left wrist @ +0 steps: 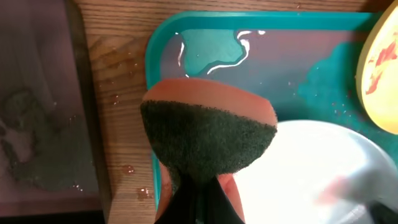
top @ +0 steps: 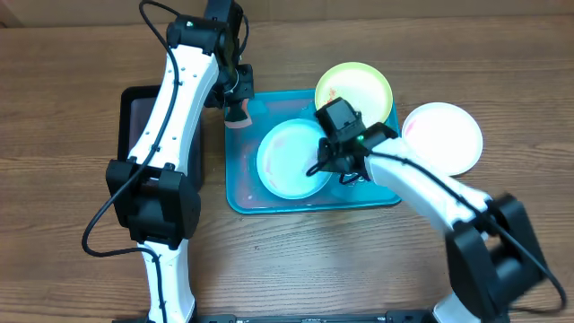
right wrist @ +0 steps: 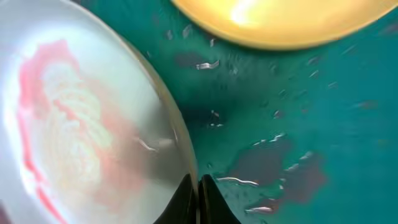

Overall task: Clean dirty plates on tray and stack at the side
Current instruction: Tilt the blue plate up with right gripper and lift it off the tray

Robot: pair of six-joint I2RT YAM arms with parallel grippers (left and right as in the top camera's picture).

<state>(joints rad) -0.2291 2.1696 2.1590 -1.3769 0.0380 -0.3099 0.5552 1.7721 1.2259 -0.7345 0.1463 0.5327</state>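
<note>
The setting is a robotics laboratory workstation. Two articulated arms in white and black casings, the left arm [top: 170, 117] and the right arm [top: 421, 184], are mounted at the near edge of a wood-grain bench [top: 54, 117], with exposed black cables [top: 90, 229] looped along their links. The work items are laid out as a staged test: a turquoise tray [top: 242, 193] holding shallow water, a black tray [top: 134, 117] beside it, and three plastic plates, namely a pale aqua plate [top: 287, 161], a lime-green plate [top: 354, 85] and a white plate [top: 444, 135]. A scouring sponge [left wrist: 208, 134] is carried at the tip of the left arm.
</note>
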